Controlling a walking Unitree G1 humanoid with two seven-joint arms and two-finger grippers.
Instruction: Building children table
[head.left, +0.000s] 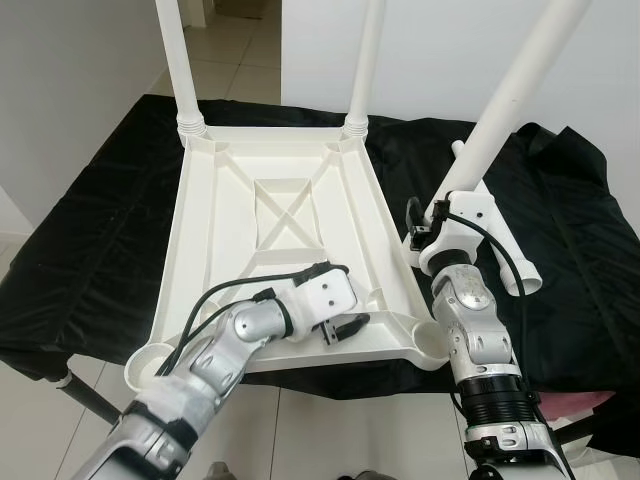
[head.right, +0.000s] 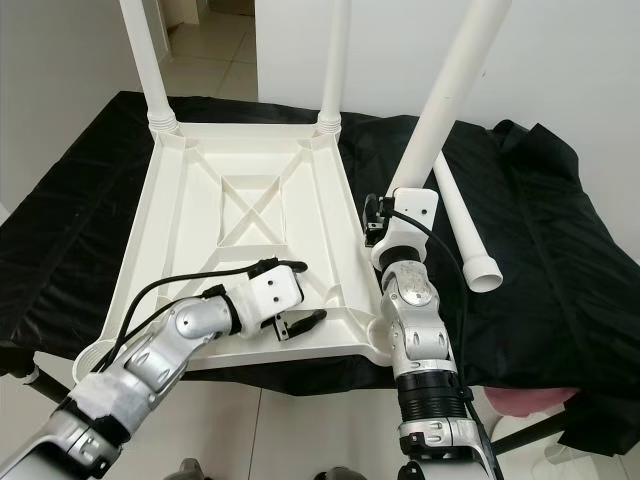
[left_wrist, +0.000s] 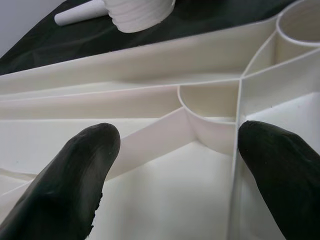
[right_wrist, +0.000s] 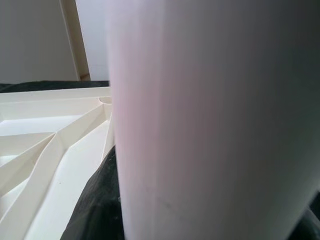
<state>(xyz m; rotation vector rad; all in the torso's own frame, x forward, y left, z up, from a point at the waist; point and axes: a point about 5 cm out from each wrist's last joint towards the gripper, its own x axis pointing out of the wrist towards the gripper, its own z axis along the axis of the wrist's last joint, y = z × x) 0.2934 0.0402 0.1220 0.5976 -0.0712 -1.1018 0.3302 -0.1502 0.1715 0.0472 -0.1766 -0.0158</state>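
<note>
Left eye view: two legs (head.left: 182, 70) seated in far sockets of upturned table (head.left: 285, 215); near socket (head.left: 150, 362) empty. Left pincer (head.left: 345, 326) spread open, empty. Third leg (head.left: 505, 95) gripped by right pincer (head.left: 425, 235).

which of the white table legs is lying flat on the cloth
The loose leg on the black cloth, right of the right gripper. Two stand socketed in the tabletop; one is held.

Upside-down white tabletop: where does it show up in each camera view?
Left eye: the tabletop sits in the centre, on the black cloth.
Right eye: left of centre.
Left wrist: its ribs and a corner socket, just beyond the open left pincer.
Right wrist: its ribs, beside the white leg.
Shared landmark: the black cloth.
</note>
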